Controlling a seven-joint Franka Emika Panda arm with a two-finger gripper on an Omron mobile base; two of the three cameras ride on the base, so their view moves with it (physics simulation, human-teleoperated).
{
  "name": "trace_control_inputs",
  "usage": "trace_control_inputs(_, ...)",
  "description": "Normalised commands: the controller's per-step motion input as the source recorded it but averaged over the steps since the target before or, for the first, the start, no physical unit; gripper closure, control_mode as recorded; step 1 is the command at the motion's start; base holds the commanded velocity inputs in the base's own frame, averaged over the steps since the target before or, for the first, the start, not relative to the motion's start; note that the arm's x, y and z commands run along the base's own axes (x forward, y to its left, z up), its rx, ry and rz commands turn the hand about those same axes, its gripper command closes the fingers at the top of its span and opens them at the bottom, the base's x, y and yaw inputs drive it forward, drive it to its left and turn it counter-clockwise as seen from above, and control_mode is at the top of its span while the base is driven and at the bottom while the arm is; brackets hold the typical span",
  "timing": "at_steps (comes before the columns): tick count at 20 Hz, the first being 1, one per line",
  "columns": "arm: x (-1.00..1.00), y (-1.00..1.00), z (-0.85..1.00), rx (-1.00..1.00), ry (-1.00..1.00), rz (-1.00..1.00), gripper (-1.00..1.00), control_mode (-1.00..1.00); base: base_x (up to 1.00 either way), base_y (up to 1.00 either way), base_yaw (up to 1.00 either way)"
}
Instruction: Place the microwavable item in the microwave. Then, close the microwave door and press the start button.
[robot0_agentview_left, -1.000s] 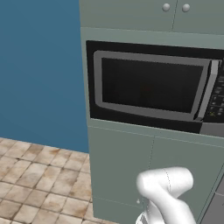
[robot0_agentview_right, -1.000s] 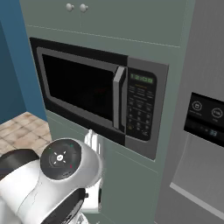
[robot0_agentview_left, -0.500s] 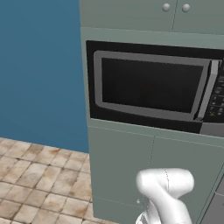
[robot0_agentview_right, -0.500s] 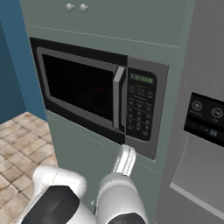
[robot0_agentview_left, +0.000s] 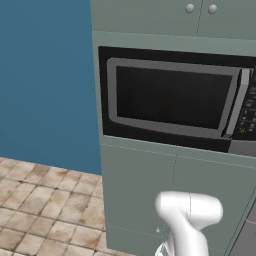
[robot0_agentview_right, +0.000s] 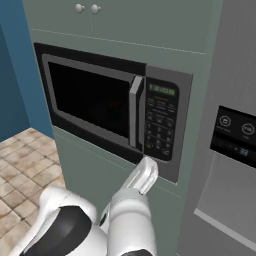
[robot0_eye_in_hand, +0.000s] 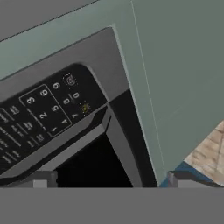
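The microwave (robot0_agentview_left: 175, 100) is built into the grey-green cabinet column, and the microwave door (robot0_agentview_left: 170, 97) is shut, its window dark. The door's vertical grey handle (robot0_agentview_right: 134, 112) stands just left of the keypad panel (robot0_agentview_right: 161, 125). My gripper (robot0_agentview_right: 148, 166) is raised at the lower edge of that panel, close under a small yellow-marked button (robot0_agentview_right: 148, 146). In the hand view the gripper (robot0_eye_in_hand: 111, 181) is open, fingertips (robot0_eye_in_hand: 41, 179) wide apart and empty, facing the keypad (robot0_eye_in_hand: 39, 109) and the door's corner. The microwavable item is out of view.
A tall grey fridge (robot0_agentview_right: 235, 150) with a dark display stands right of the microwave. Cabinet doors with round knobs (robot0_agentview_right: 85, 8) sit above it, a plain panel (robot0_agentview_left: 150, 190) below. Blue wall (robot0_agentview_left: 45, 75) and tiled floor (robot0_agentview_left: 35, 200) lie to the left.
My arm has swung forward, and the hand has moved right and up, from below the door to the keypad's lower edge. The door stays shut and the fingers stay apart.
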Motion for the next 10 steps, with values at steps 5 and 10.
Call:
trace_control_inputs(5, 0.29, 0.02, 0.0, 0.12, -0.07, -0.11, -1.0, -1.0, 0.0, 0.0, 0.0)
trace_control_inputs(10, 0.36, 0.0, 0.0, 0.11, 0.0, -0.05, -1.0, -1.0, 0.0, 0.0, 0.0)
